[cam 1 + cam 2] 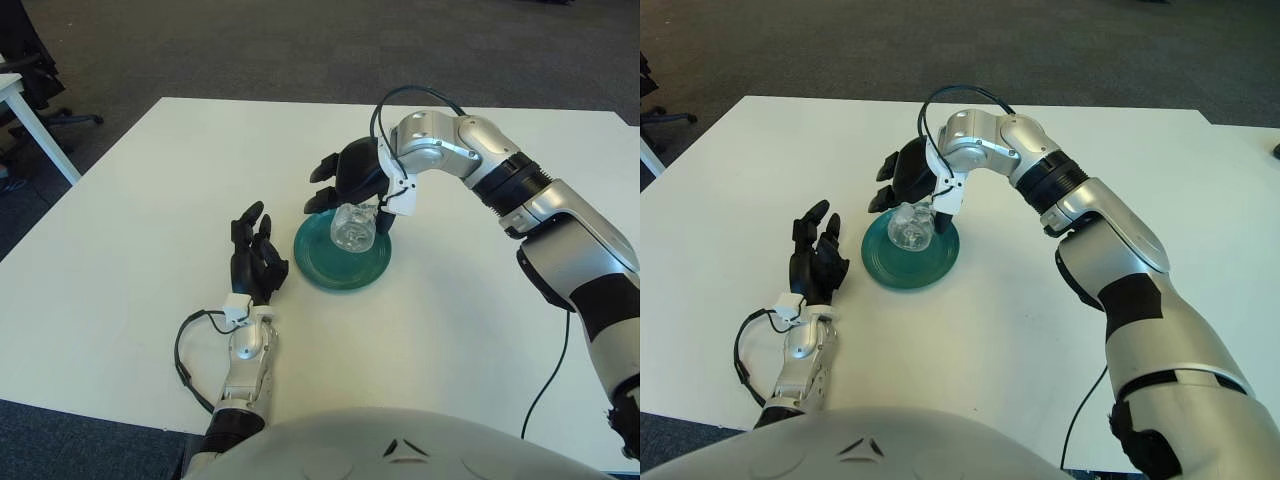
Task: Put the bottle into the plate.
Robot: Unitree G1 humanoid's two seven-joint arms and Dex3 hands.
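A clear plastic bottle (352, 226) hangs just over the far half of the round green plate (340, 266). My right hand (352, 183) comes in from the right and is shut on the bottle's upper part, two black fingers (322, 170) sticking out to the left. I cannot tell if the bottle's base touches the plate. My left hand (252, 256) shows just left of the plate, fingers stretched out and holding nothing.
The white table (150, 200) carries only the plate. A black cable (188, 350) loops beside my left forearm. Another white table's corner (20, 100) and dark carpet lie off to the far left.
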